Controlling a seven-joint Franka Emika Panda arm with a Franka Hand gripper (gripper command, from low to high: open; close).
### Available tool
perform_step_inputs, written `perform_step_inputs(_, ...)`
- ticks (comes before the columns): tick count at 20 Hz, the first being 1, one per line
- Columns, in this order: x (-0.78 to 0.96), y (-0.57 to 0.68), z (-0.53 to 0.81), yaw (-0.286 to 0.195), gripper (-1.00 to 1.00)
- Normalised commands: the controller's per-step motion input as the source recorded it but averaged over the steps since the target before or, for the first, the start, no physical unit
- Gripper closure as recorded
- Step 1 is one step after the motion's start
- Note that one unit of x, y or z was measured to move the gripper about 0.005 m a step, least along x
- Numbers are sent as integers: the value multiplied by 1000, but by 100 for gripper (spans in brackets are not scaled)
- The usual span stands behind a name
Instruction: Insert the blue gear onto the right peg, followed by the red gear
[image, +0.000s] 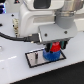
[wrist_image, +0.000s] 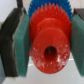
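Between fingers (wrist_image: 19, 42): red gear (wrist_image: 50, 50) clamped, apparently above blue gear (wrist_image: 42, 9).

Grey black-bordered plate (image: 35, 58), white table (image: 15, 75)

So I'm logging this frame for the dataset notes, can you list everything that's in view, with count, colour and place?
red gear: one, bright red, between the gripper fingers, directly over the blue gear.
blue gear: one, bright blue, low on the plate, under the red gear; only its toothed rim shows in the wrist view.
plate: one, grey with a black border, flat on the table.
pegs: one visible, dark, upright on the plate, left of the blue gear in the exterior view.
table: one, white, under everything.
cable: one, black, running from the exterior view's left to the arm.
gripper: one, grey body, dark fingers with green pads, closed on the red gear.
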Motion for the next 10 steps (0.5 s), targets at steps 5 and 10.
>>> perform_step_inputs(5, 155, -118, -169, 0, 100)
perform_step_inputs(10, 156, -11, -122, 0, 100)
